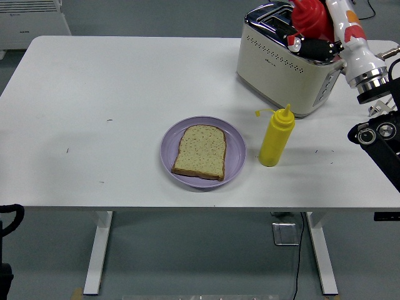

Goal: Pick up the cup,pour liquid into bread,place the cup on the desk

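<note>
Above the glossy toaster (290, 59), the right hand (319, 39) grips a rounded red squeeze bottle (310, 19).

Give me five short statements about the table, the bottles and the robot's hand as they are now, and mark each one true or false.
1. The right hand holds the red bottle up over the toaster. True.
2. The yellow bottle lies on its side. False: it stands upright on the table, right of the plate.
3. A slice of bread lies on the purple plate. True.
4. The red bottle's nozzle is over the bread. False: the bottle is well away, above the toaster.
5. The plate sits at the table's far edge. False: it is near the near edge.
</note>
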`<state>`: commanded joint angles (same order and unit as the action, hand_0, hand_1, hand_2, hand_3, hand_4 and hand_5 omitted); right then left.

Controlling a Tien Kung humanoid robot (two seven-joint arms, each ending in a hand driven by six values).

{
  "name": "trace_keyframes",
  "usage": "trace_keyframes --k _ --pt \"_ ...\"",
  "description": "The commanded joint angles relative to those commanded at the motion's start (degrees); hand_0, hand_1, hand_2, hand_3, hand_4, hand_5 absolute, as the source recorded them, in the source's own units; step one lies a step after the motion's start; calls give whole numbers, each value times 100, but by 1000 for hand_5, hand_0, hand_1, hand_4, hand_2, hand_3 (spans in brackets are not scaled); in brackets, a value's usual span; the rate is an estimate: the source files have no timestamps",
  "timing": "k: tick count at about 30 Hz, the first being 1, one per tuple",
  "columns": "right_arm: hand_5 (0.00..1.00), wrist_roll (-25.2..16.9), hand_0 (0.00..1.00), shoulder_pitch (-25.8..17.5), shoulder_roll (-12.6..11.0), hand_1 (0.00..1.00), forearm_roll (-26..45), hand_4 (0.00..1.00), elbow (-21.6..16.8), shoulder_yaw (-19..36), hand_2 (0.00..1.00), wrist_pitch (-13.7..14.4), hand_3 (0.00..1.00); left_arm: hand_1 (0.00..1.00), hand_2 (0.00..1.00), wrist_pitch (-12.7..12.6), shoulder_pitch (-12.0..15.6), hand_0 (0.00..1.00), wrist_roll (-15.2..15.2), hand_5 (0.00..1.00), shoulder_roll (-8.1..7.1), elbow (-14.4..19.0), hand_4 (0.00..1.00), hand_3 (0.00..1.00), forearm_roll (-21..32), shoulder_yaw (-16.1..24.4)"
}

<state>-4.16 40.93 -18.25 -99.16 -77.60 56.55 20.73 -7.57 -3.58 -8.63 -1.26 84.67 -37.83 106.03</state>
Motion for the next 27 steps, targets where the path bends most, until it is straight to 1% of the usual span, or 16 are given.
trace_keyframes --k 3,4,9,10,12,18,20,23,27 --pt "185 216 2 262 32 36 -674 819 23 -273 201 -68 284 740 742 3 1 720 2 998 8 -2 648 672 1 -4" --pt "202 286 2 360 45 35 -927 822 45 -380 198 -97 282 740 742 1 4 720 1 998 8 -3 648 672 1 1" --pt "202 431 2 632 98 35 -1842 822 134 -665 198 -150 282 740 742 0 14 720 -1 998 10 -5 648 672 1 11" --pt "217 451 2 697 113 36 -1999 813 184 -733 196 -159 281 741 742 1 18 720 -1 998 10 -6 649 672 1 11" --pt "217 477 2 794 132 36 -2254 813 295 -852 196 -146 281 741 742 1 21 720 -1 998 10 -7 649 672 1 15" --pt "221 524 2 1048 79 41 -3084 808 730 -1391 199 -32 284 740 741 0 32 721 -3 998 12 -10 650 671 3 24" --pt "221 512 2 1117 63 41 -3084 808 919 -1606 199 -6 284 740 741 0 33 721 -4 998 12 -10 650 671 4 23" --pt "226 497 2 1139 51 41 -3084 806 1065 -1719 199 31 285 741 742 2 31 720 -5 998 13 -8 650 672 4 23" --pt "226 494 2 1124 6 41 -3084 806 1137 -1621 199 81 285 741 742 1 30 720 -6 998 13 -6 650 672 5 31"
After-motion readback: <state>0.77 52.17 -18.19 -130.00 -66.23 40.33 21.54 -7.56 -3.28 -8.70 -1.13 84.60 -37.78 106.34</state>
